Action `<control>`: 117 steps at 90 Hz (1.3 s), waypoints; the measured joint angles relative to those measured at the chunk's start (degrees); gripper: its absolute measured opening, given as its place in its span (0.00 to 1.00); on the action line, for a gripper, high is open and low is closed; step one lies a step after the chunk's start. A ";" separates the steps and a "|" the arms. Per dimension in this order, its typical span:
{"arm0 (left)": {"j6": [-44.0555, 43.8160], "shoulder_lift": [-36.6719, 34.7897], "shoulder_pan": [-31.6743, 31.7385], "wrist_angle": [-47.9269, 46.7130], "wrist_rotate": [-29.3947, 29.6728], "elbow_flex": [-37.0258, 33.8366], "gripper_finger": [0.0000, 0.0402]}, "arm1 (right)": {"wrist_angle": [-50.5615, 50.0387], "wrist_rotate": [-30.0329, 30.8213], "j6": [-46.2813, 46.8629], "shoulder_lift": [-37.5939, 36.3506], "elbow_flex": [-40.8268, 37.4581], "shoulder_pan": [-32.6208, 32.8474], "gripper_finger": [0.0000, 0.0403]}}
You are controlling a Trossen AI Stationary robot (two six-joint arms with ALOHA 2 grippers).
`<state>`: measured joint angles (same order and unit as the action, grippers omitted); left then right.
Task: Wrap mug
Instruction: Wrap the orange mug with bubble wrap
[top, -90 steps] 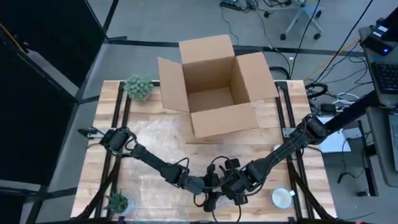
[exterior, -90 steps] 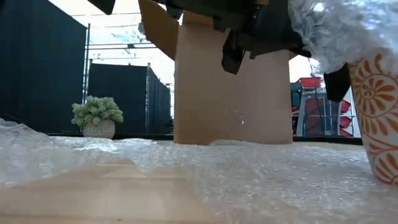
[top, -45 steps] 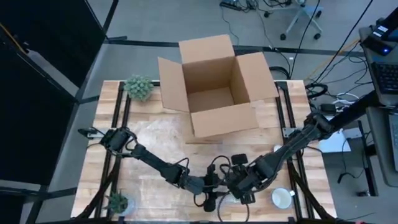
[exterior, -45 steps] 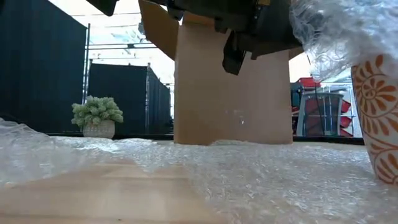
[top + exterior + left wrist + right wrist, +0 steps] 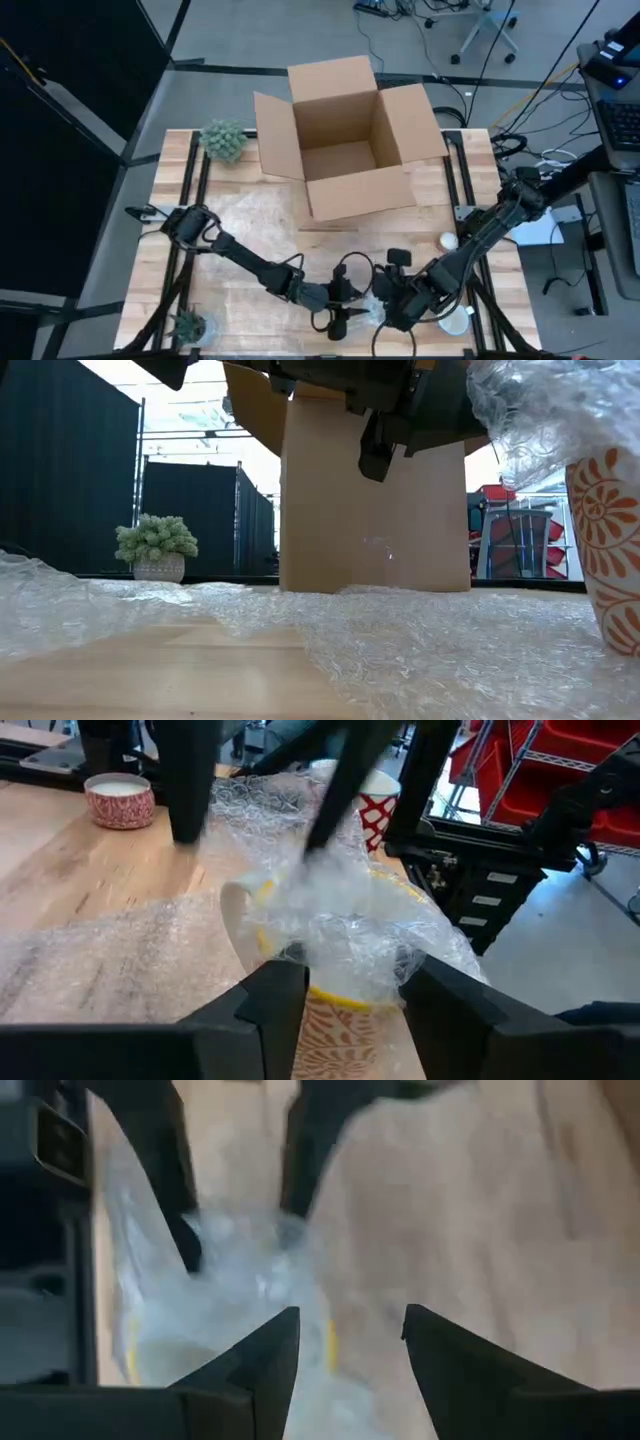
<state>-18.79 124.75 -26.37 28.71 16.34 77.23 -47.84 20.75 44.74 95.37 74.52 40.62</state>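
1. The wooden table (image 5: 240,215) fills the middle of the high view, with a sheet of bubble wrap (image 5: 420,630) spread over its near half; in the low view the wrap covers much of the foreground.
2. An open cardboard box (image 5: 345,135) stands at the upper centre of the high view, flaps out, well apart from both grippers.
3. The mug (image 5: 607,550) stands at the right edge of the low view, cream with an orange floral pattern, upright on the wrap. A bunch of bubble wrap is gathered over its mouth. In the left wrist view its yellow inside rim (image 5: 345,995) shows through the clear film.
4. In the high view the mug sits at the lower centre, between the two grippers and mostly hidden by them.
5. The left gripper (image 5: 345,1010) has its fingers spread wide, one on each side of the mug's body; whether they touch it cannot be told.
6. The right gripper (image 5: 345,1345) hangs just above the wrapped mug, fingers parted, holding nothing.
7. A second, white mug (image 5: 455,320) sits at the lower right of the high view, just beside the right arm.
8. A small potted plant (image 5: 223,141) stands at the upper left of the table.
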 joint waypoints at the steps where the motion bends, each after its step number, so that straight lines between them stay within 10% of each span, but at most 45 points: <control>1: 0.00 0.00 0.00 0.00 -0.03 0.00 0.37 | 0.41 0.00 0.09 0.11 -0.36 0.00 0.42; 117: 2.62 1.88 1.55 -2.69 1.94 2.75 0.37 | 2.18 -3.32 0.84 6.18 -4.07 -0.81 0.42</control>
<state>-16.16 126.63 -24.82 26.02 18.28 79.99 -45.66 17.43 45.58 101.55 70.46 39.81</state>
